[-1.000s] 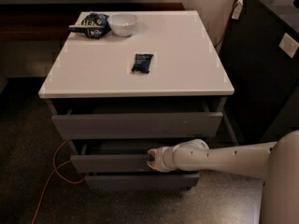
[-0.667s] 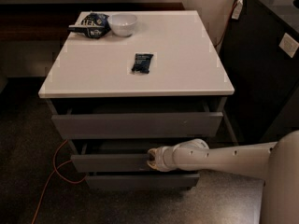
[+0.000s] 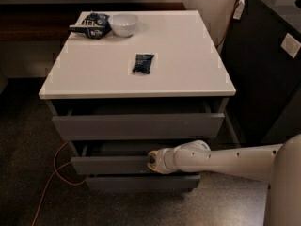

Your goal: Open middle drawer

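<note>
Low down, gripper at middle drawer front, fingers tight on its edge

gripper at middle drawer (front), bowl behind

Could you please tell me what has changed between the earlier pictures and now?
Nothing visibly changed. The gripper is still at the front edge of the middle drawer, which stands slightly pulled out as before. The top drawer, and the bowl, snack bag and dark packet on the cabinet top, are where they were.
</note>
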Controlling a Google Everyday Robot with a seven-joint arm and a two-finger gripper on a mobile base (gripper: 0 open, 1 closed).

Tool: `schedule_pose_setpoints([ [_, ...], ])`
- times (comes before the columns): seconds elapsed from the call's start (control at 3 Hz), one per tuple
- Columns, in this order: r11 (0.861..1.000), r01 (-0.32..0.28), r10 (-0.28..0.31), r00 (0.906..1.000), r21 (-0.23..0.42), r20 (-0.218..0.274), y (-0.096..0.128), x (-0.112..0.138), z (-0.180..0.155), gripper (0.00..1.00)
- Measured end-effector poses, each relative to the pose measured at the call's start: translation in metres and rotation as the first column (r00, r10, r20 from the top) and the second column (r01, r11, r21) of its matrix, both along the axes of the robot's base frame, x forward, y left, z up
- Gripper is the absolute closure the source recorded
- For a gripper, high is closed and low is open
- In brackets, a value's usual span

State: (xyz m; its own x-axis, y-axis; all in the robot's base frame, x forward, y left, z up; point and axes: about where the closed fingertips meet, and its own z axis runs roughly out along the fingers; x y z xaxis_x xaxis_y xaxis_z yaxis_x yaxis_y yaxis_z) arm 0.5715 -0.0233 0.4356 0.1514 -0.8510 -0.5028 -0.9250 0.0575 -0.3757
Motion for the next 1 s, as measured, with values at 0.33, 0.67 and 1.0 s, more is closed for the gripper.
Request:
schedule_pose_setpoints([
  [0.33, 1.0, -0.01, 0.01, 0.9999, 0.005, -0.009, 0.0034, -0.0047, 0.0006, 1.0],
  [0.67, 1.0, -0.012, 0.013, 0.9999, 0.007, -0.012, 0.0028, -0.0058, 0.0007, 1.0],
  [1.0, 1.0, -0.012, 0.013, 0.9999, 0.007, -0.012, 0.0027, -0.0058, 0.0007, 1.0],
])
